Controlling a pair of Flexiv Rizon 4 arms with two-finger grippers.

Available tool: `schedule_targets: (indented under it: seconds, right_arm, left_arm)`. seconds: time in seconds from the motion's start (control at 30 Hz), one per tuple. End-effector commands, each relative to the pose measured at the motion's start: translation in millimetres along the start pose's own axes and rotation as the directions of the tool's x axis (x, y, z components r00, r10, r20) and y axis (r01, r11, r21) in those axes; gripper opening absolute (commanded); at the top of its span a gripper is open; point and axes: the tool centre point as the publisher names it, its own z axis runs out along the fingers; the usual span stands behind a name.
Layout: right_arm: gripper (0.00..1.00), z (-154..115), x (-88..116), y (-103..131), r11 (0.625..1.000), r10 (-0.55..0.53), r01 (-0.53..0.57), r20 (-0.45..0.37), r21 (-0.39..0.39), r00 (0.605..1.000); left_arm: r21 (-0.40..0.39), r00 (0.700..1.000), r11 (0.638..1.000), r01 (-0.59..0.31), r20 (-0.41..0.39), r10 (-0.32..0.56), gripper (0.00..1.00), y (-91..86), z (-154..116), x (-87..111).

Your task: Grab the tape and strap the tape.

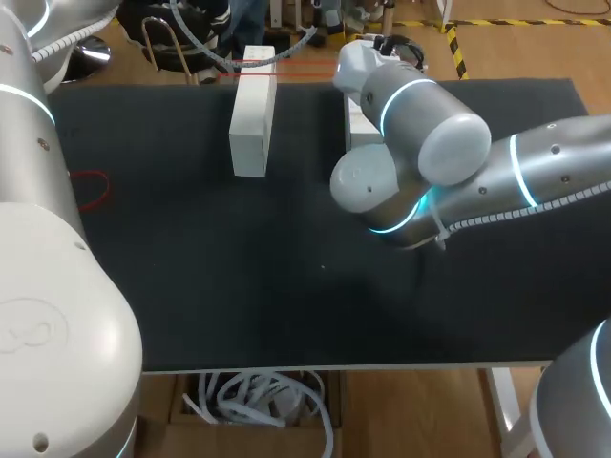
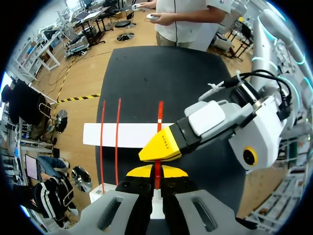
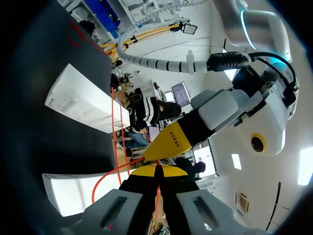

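Note:
Thin red tape (image 1: 286, 66) runs across the top of a white block (image 1: 253, 110) at the table's far side. A second white block (image 1: 360, 124) is half hidden behind my right arm (image 1: 430, 143). In the left wrist view my left gripper (image 2: 156, 171) is shut on a red tape strand (image 2: 160, 115) that crosses the white block (image 2: 117, 134). My right gripper's yellow tip (image 2: 160, 147) sits just ahead of it, nearly touching. In the right wrist view my right gripper (image 3: 156, 171) is shut on the red tape (image 3: 115, 127) between both blocks (image 3: 83, 100) (image 3: 73, 193).
A loose red loop (image 1: 91, 186) lies on the black tabletop (image 1: 286, 286) at the left, beside my left arm (image 1: 38, 239). Two more red strands (image 2: 110, 142) cross the block to one side of the held strand.

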Motion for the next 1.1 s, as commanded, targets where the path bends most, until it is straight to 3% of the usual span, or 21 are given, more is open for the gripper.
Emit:
schedule_targets:
  seconds: [0.03,1.1]
  right_arm:
    - [0.0,-3.1,-5.0,-1.4,1.0,0.004,-0.004,-0.017,-0.011,1.0]
    - [0.0,-3.6,-6.8,-3.4,1.0,0.019,-0.019,0.002,-0.016,1.0]
  left_arm:
    - [-0.003,1.0,1.0,0.001,0.0,-0.001,0.0,-0.8,-0.3,-0.1]
    - [-0.003,1.0,1.0,0.001,0.0,-0.001,0.0,-0.8,-0.3,-0.1]
